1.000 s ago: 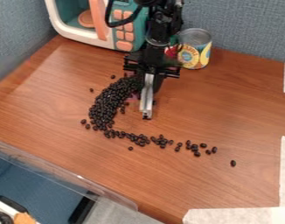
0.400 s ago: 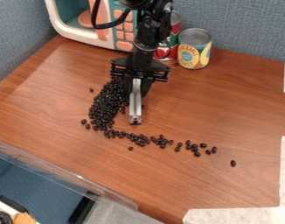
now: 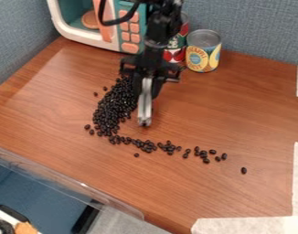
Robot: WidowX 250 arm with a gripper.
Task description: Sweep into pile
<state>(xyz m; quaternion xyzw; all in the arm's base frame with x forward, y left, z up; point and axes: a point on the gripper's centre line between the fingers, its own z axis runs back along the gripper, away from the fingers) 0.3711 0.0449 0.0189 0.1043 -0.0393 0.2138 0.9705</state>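
The gripper [image 3: 145,119] hangs over the upper middle of the table, at the right edge of the thick heap of black beans [image 3: 114,107]. A narrow silver-grey strip runs down at its low end, with a black part beside it. Whether anything is held there, I cannot tell. Part of the heap's upper right is hidden behind the gripper. From the heap's lower end, a thin trail of beans [image 3: 168,147] curves off to the right. One lone bean [image 3: 243,170] lies past the trail's right end, and a few others are scattered left of and below the heap.
Behind the arm stand a toy microwave [image 3: 109,43], a yellow-labelled can [image 3: 203,51] and a red and green can [image 3: 174,51]. White paper strips [image 3: 255,225] cover the lower right edges of the wooden table [image 3: 218,109]. A clear rim [image 3: 72,181] runs along the lower left.
The gripper has gone left overall, down and left at first, then slightly back up and right. Beans at the heap's upper part have shifted; the trail is unchanged.
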